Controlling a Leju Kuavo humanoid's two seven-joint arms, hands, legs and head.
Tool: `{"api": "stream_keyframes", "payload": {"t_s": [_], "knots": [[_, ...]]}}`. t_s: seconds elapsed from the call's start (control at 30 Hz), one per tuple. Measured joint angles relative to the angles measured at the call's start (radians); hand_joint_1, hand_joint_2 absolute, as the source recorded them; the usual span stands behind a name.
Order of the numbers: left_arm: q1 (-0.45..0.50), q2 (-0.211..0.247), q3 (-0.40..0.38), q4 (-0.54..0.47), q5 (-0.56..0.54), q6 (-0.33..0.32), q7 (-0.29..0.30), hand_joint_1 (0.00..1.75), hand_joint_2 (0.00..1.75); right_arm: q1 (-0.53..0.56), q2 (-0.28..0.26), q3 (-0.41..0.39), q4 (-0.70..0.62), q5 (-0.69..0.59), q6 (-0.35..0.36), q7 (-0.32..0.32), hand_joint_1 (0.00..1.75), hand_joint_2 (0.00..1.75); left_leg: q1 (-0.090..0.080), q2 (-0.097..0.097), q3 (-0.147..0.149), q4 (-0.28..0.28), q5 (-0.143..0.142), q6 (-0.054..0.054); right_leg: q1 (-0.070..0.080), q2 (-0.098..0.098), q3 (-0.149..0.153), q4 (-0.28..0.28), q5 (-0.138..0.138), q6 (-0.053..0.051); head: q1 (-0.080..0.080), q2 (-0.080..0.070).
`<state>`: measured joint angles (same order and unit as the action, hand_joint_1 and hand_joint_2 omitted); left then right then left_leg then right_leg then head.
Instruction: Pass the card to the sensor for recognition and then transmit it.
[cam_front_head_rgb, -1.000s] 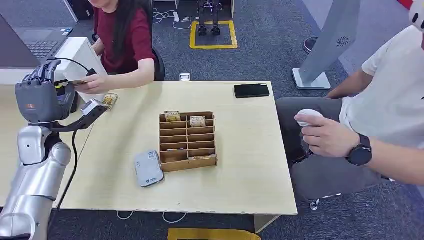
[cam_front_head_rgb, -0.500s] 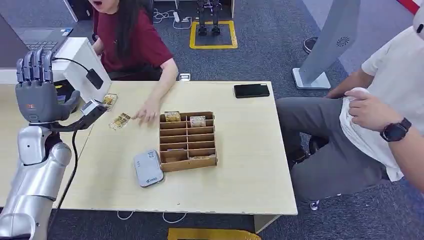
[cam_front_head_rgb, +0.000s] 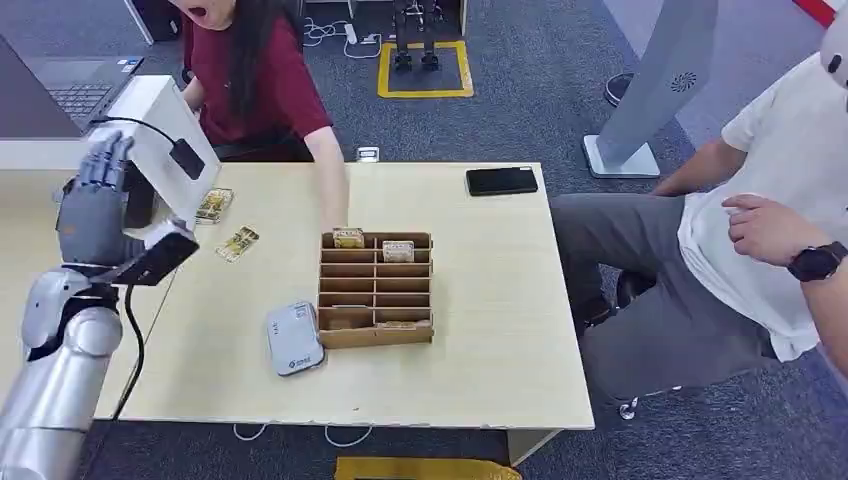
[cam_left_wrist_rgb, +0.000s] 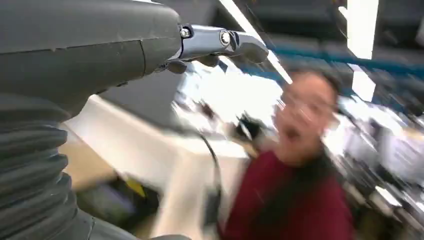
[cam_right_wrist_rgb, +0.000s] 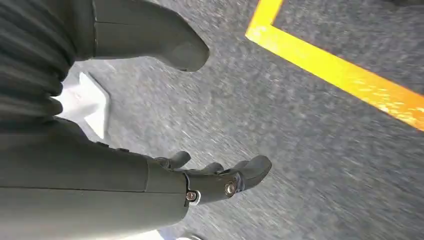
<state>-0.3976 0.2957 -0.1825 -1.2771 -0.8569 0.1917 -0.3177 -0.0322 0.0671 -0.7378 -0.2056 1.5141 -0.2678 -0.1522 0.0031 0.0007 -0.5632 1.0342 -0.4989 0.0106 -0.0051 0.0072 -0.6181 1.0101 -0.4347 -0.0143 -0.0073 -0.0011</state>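
Two cards lie on the table's left part: one card (cam_front_head_rgb: 238, 243) by itself, another card (cam_front_head_rgb: 213, 204) nearer the white box. The grey sensor (cam_front_head_rgb: 295, 337) lies flat beside the wooden card rack (cam_front_head_rgb: 375, 290), whose far slots hold cards (cam_front_head_rgb: 348, 237). My left hand (cam_front_head_rgb: 95, 215) is raised over the table's left edge, fingers apart and holding nothing; the room behind its fingers (cam_left_wrist_rgb: 220, 42) looks blurred in the left wrist view. My right hand (cam_right_wrist_rgb: 200, 172) hangs over the grey carpet with thumb and fingers apart and nothing in it.
A person in a red shirt (cam_front_head_rgb: 255, 75) reaches an arm down to the rack's far left corner (cam_front_head_rgb: 335, 225). A second person in white (cam_front_head_rgb: 790, 230) sits at the right. A black phone (cam_front_head_rgb: 501, 181) lies at the far edge. A white box (cam_front_head_rgb: 160, 130) with a cable stands beside my left hand.
My left hand has dropped lower and tilted forward. The person in red laid a card on the table, then moved that hand to the rack. The person at right shifted an arm.
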Motion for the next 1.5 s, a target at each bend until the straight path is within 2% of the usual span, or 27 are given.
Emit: {"api": "stream_keyframes", "payload": {"t_s": [0.07, 0.13, 0.2, 0.3, 0.43, 0.53, 0.63, 0.73, 0.83, 1.07, 1.13, 1.27, 1.5], "knots": [[0.067, -0.017, -0.092, -0.106, -0.083, -0.021, 0.060, 0.00, 1.75, 0.006, -0.001, -0.010, 0.000, -0.006, -0.002, 0.003, 0.00, 1.75, 0.000, -0.004, -0.003, 0.000, 0.001, 0.002, 0.000, -0.004, -0.001, 0.000, 0.000, 0.000, 0.003, 0.000], [0.091, -0.021, -0.213, -0.190, -0.137, -0.028, 0.106, 0.00, 1.75, 0.005, -0.001, -0.018, -0.003, -0.012, -0.008, -0.010, 0.00, 1.75, 0.000, -0.004, -0.004, 0.001, 0.001, 0.002, 0.000, -0.004, -0.002, -0.001, 0.001, 0.002, 0.005, 0.000], [0.092, -0.018, -0.301, -0.245, -0.154, -0.057, 0.119, 0.00, 1.75, 0.004, -0.001, -0.026, -0.005, -0.020, -0.017, -0.021, 0.00, 1.75, 0.000, -0.003, -0.004, 0.001, 0.001, 0.002, -0.001, -0.004, -0.002, -0.001, 0.002, 0.003, 0.004, 0.000], [0.099, 0.010, -0.411, -0.306, -0.154, -0.075, 0.116, 0.00, 1.75, 0.004, 0.000, -0.036, -0.006, -0.020, -0.017, -0.019, 0.00, 1.75, -0.001, -0.002, -0.004, 0.001, 0.000, 0.003, -0.001, -0.003, -0.002, -0.001, 0.002, 0.003, 0.005, 0.000], [0.143, 0.063, -0.503, -0.353, -0.192, -0.044, 0.096, 0.00, 1.75, 0.006, 0.003, -0.043, -0.006, -0.019, -0.008, 0.008, 0.00, 1.75, 0.000, -0.001, -0.003, 0.001, 0.001, 0.002, -0.001, -0.003, -0.002, -0.001, 0.002, 0.003, 0.004, 0.000], [0.192, 0.083, -0.559, -0.377, -0.251, 0.027, 0.096, 0.00, 1.75, 0.007, 0.007, -0.054, -0.006, -0.022, -0.006, 0.013, 0.00, 1.75, 0.000, -0.001, -0.003, 0.000, 0.001, 0.002, -0.001, -0.003, -0.002, -0.001, 0.002, 0.003, 0.005, 0.000], [0.261, 0.093, -0.612, -0.405, -0.263, 0.102, 0.097, 0.00, 1.75, 0.012, 0.010, -0.066, -0.010, -0.024, -0.006, 0.012, 0.00, 1.75, 0.000, -0.001, -0.003, 0.000, 0.001, 0.002, -0.001, -0.002, -0.002, -0.001, 0.002, 0.003, 0.004, 0.000], [0.304, 0.101, -0.644, -0.423, -0.299, 0.134, 0.115, 0.00, 1.75, 0.015, 0.013, -0.071, -0.015, -0.021, -0.007, 0.010, 0.00, 1.75, 0.000, -0.001, -0.004, 0.000, 0.001, 0.002, -0.001, -0.002, -0.003, -0.001, 0.002, 0.003, 0.004, 0.000], [0.313, 0.107, -0.664, -0.427, -0.324, 0.131, 0.137, 0.00, 1.75, 0.015, 0.021, -0.080, -0.019, -0.019, -0.007, 0.005, 0.00, 1.75, 0.000, -0.002, -0.004, 0.000, 0.001, 0.002, -0.001, -0.003, -0.002, -0.001, 0.002, 0.003, 0.004, 0.000], [0.321, 0.107, -0.682, -0.427, -0.331, 0.128, 0.138, 0.00, 1.75, 0.015, 0.027, -0.088, -0.024, -0.018, -0.007, 0.005, 0.00, 1.75, 0.000, -0.002, -0.004, 0.000, 0.002, 0.002, -0.001, -0.003, -0.002, -0.001, 0.003, 0.003, 0.004, 0.000], [0.321, 0.106, -0.688, -0.426, -0.352, 0.109, 0.155, 0.00, 1.75, 0.015, 0.029, -0.090, -0.026, -0.017, -0.007, 0.002, 0.00, 1.75, 0.000, -0.002, -0.004, 0.000, 0.002, 0.002, -0.001, -0.003, -0.002, -0.001, 0.003, 0.003, 0.004, 0.000], [0.318, 0.080, -0.691, -0.390, -0.370, 0.092, 0.194, 0.00, 1.75, 0.014, 0.031, -0.090, -0.029, -0.009, -0.007, 0.005, 0.00, 1.75, -0.001, -0.002, -0.004, 0.000, 0.002, 0.002, -0.001, -0.003, -0.002, -0.001, 0.003, 0.003, 0.003, 0.000], [0.311, 0.046, -0.691, -0.349, -0.370, 0.092, 0.206, 0.00, 1.75, 0.014, 0.032, -0.091, -0.029, -0.007, -0.007, 0.005, 0.00, 1.75, -0.001, -0.002, -0.004, 0.000, 0.002, 0.002, -0.001, -0.003, -0.002, -0.001, 0.003, 0.003, 0.003, 0.000]]}}
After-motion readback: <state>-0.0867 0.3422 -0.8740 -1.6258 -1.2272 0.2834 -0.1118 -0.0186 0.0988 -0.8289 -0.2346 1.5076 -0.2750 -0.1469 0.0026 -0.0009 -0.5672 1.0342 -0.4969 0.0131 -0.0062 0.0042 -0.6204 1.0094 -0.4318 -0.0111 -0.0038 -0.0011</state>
